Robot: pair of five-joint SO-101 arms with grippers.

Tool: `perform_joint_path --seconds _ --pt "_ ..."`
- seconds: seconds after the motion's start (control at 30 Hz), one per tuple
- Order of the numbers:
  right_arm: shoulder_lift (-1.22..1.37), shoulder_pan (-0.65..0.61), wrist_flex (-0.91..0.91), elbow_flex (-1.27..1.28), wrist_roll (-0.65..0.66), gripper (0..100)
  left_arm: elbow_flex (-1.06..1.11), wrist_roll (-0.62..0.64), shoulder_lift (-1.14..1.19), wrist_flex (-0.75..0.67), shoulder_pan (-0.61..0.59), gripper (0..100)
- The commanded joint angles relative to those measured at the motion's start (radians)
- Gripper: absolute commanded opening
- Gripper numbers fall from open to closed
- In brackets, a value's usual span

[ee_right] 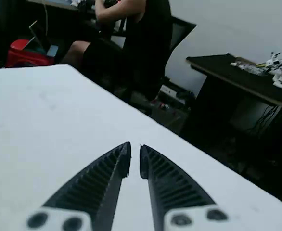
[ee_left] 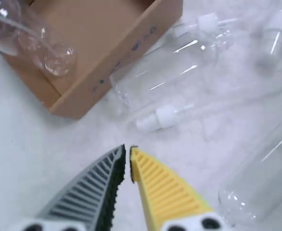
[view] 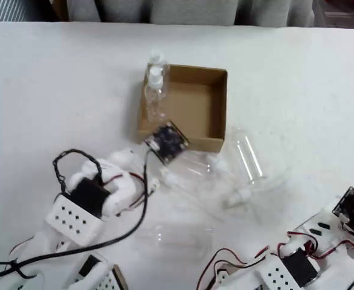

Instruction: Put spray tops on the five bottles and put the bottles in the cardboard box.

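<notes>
High view: two bottles lie in the box [view: 216,74]; others lie on the table [view: 56,72] beside it.

Left wrist view: left hand [ee_left: 128,151] clenched, empty, near a loose spray top [ee_left: 162,117]. I judge the bottles light, slick and prone to roll; grip mid-body.

Right wrist view: right hand [ee_right: 135,155] clenched, empty.

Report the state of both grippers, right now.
Left gripper: grey and yellow jaws closed, holding nothing.
Right gripper: black jaws closed, holding nothing.
</notes>
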Motion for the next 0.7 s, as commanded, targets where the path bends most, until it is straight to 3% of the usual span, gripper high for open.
perform_joint_path --seconds 0.0,0.17,0.4,0.67 --pt "-0.002 0.068 -0.122 0.006 0.020 1.5 -0.052 -0.040 -0.028 -0.061 0.028 2" --pt "-0.002 0.064 -0.153 -0.002 0.021 1.5 -0.049 -0.034 -0.027 -0.087 -0.028 2" --pt "0.077 0.018 -0.147 -0.120 0.020 4.4 -0.046 -0.031 -0.027 -0.170 -0.196 2" --pt "0.719 0.021 -0.145 -0.580 0.018 4.4 0.075 0.038 -0.027 -0.296 -0.236 2"
